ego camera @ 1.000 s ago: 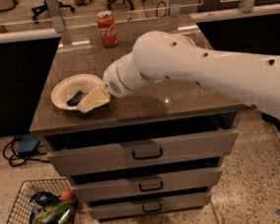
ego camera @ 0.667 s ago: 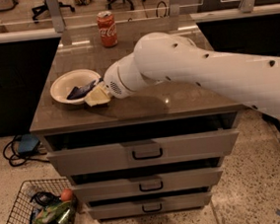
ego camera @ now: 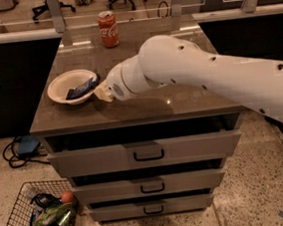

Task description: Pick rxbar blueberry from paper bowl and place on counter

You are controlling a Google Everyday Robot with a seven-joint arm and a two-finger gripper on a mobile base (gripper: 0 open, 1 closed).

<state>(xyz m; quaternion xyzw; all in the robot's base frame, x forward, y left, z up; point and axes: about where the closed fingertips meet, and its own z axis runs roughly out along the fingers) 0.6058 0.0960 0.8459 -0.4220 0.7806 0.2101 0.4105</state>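
Note:
The paper bowl point(ego camera: 59, 95) sits on the left part of the counter point(ego camera: 146, 109). The dark navy rxbar blueberry point(ego camera: 81, 88) lies inside it, with its right end tilted up against the bowl's right rim. My gripper point(ego camera: 102, 92), pale cream at the end of the thick white arm point(ego camera: 187, 70), is low at the bowl's right rim, right beside the bar's raised end. The arm's wrist hides most of the gripper. I cannot tell whether it touches the bar.
A red soda can point(ego camera: 108, 29) stands at the back of the counter. Grey drawers with black handles point(ego camera: 148, 156) are below the countertop. A wire basket point(ego camera: 36, 220) with trash sits on the floor at lower left. Cables point(ego camera: 20, 149) lie on the floor at left.
The gripper has shifted slightly right, from over the bowl's right half to its right rim. More of the bar now shows, and its right end has tilted up.

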